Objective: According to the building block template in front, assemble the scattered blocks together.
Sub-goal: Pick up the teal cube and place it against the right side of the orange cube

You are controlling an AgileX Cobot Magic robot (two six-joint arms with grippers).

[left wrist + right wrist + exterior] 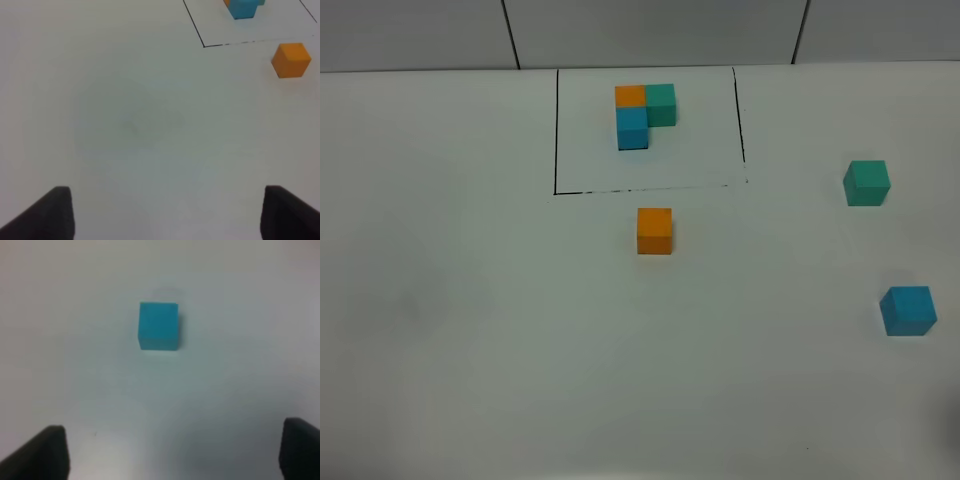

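The template (645, 115) is an L of orange, teal-green and blue cubes inside a thin black rectangle at the far middle of the table. The loose orange cube (654, 230) sits just in front of the frame; it also shows in the left wrist view (290, 60). The loose teal-green cube (866, 183) sits at the right. The loose sky-blue cube (908, 310) sits nearer at the right edge. My left gripper (165, 215) is open and empty over bare table. My right gripper (172, 455) is open and empty, with the sky-blue cube (158, 325) ahead of it, apart from the fingers.
The white table (470, 300) stretches wide on the left and in front. A grey panelled wall (650, 30) runs along the far edge. The template's blue cube (243, 9) and the frame's corner (204, 46) show in the left wrist view.
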